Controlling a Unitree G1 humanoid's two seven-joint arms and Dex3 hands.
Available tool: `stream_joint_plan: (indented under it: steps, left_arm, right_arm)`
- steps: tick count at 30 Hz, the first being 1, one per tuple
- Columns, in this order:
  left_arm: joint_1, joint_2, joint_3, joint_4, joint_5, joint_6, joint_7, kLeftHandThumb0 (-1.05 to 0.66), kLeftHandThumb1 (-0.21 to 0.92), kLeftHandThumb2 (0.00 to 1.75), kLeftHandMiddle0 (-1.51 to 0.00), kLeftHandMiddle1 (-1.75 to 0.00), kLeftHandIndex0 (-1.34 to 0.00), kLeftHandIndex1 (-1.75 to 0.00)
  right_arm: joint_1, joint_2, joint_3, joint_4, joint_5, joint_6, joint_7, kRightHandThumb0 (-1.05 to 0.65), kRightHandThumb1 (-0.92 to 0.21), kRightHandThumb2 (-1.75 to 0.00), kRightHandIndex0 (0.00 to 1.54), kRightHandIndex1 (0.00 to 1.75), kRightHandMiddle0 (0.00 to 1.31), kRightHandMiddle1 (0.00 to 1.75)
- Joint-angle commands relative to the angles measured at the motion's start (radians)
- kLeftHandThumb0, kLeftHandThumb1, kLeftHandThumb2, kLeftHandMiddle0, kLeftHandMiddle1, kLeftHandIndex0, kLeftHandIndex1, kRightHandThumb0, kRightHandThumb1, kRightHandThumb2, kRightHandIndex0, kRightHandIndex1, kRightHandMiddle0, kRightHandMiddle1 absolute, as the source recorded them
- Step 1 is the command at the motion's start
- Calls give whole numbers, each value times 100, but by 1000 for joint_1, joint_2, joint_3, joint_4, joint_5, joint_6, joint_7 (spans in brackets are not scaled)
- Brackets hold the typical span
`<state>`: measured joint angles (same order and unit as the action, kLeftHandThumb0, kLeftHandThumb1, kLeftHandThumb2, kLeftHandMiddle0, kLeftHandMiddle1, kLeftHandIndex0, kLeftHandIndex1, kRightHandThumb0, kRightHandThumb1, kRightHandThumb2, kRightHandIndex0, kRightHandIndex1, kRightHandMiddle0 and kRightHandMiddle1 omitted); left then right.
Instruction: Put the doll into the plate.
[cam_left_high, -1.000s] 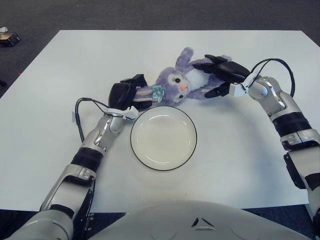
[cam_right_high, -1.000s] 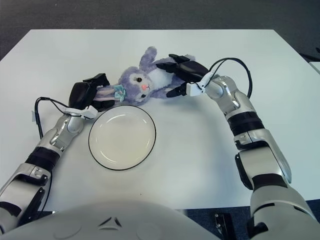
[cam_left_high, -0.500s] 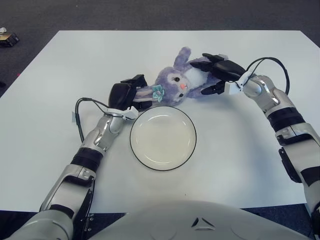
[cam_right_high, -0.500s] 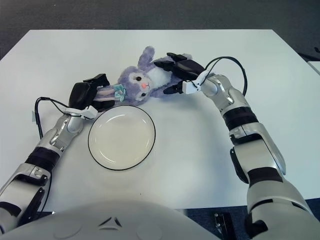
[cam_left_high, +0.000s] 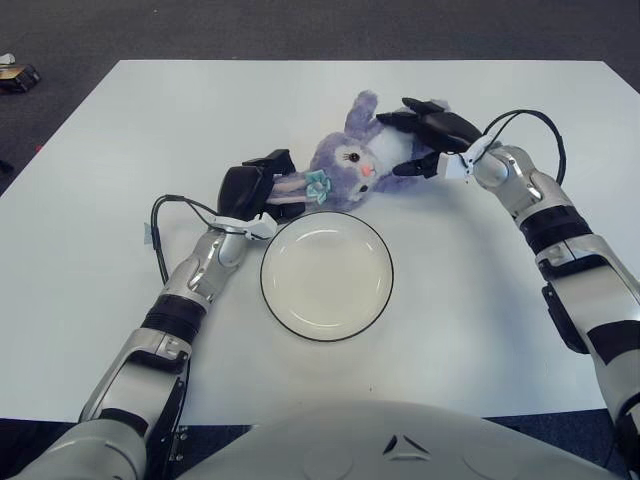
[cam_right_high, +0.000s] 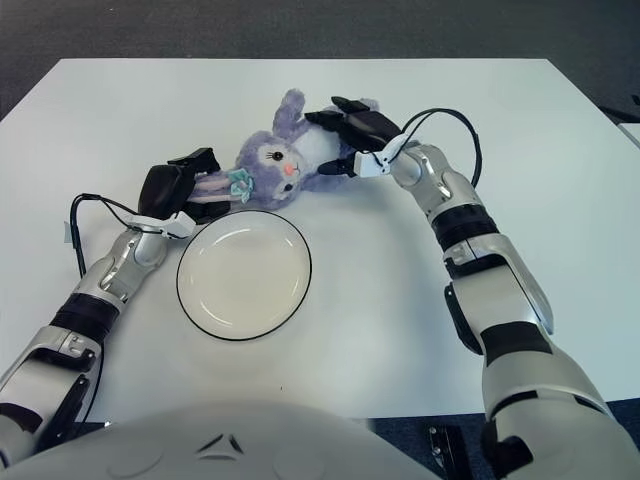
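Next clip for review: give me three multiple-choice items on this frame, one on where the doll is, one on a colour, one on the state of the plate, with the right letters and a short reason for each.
1. Where does the doll lie?
A. inside the plate
B. on the table beyond the plate, between the two hands
C. on the floor

2. What colour is the doll's fur mostly?
A. purple
B. green
C. orange

3. What is the state of the plate?
A. holds the doll
B. turned upside down
C. upright with nothing in it

Answers:
1 B: the doll rests on the white table past the plate's far rim, with the left hand at one end and the right hand at the other.
2 A: its head and ears are purple, with a small teal bow.
3 C: only the bare pale bowl shows inside the dark rim.
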<state>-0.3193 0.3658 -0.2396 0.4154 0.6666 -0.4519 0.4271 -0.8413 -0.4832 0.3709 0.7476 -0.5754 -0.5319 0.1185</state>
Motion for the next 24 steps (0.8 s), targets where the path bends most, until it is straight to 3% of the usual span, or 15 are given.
stream_joint_plan:
  steps: [1, 24]
  left_arm:
    - [10, 12, -4, 13, -3, -7, -11, 7, 46, 88, -86, -175, -67, -175]
    - [9, 13, -6, 15, -15, -15, -24, 6, 46, 86, -86, -175, -67, -175]
  right_arm:
    - [-15, -2, -14, -4, 5, 7, -5, -101, -92, -48, 0, 0, 21, 0]
    - [-13, 26, -9, -51, -22, 69, -13, -97, -92, -35, 1, 0, 19, 0]
